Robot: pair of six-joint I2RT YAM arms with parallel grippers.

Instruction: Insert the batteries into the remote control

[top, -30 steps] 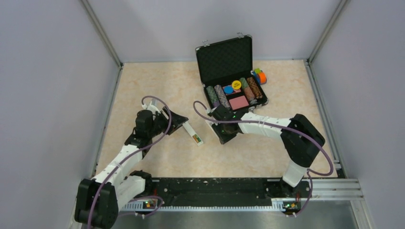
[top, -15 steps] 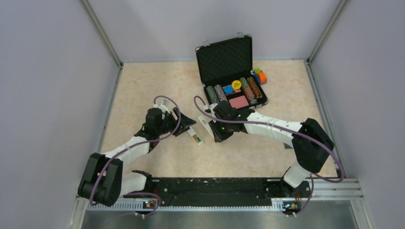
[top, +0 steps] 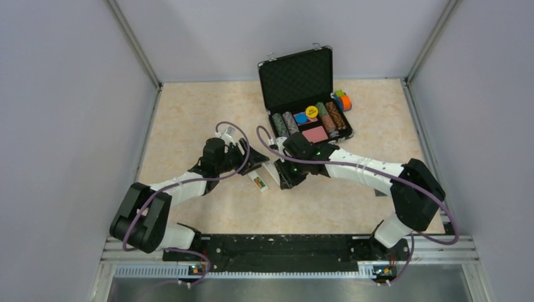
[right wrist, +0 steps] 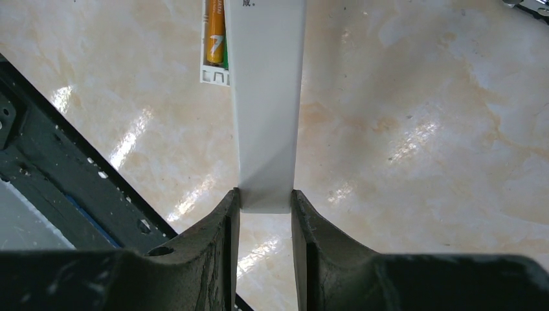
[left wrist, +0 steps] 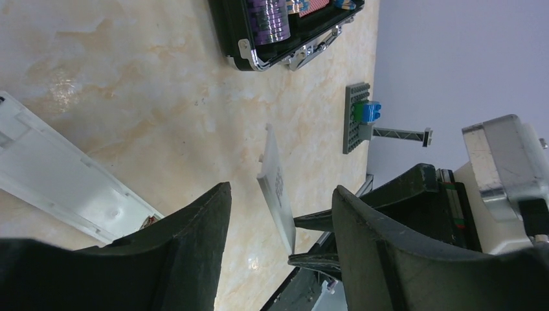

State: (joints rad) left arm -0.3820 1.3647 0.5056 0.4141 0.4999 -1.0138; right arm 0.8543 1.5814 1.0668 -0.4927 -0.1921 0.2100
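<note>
The white remote control (top: 255, 176) lies flat on the table with its battery bay up. The batteries, one orange-brown (right wrist: 215, 32) and one green (right wrist: 226, 61), lie side by side in that bay and show as a small coloured patch (top: 259, 183) from above. My right gripper (top: 281, 171) is shut on the end of a thin white cover plate (right wrist: 265, 97), held just above and beside the bay. My left gripper (top: 250, 165) is open and empty over the remote's far end (left wrist: 58, 188), facing the cover plate (left wrist: 275, 188).
An open black case (top: 296, 78) with poker chips stands behind the right gripper. Coloured toy bricks (top: 343, 99) lie right of it. A grey baseplate (left wrist: 355, 126) with a blue brick lies at the right. A black rail (top: 283, 245) runs along the front edge.
My left arm has swung right and forward, bringing its open gripper up to the remote. My right gripper has shifted slightly left with the cover plate still in it.
</note>
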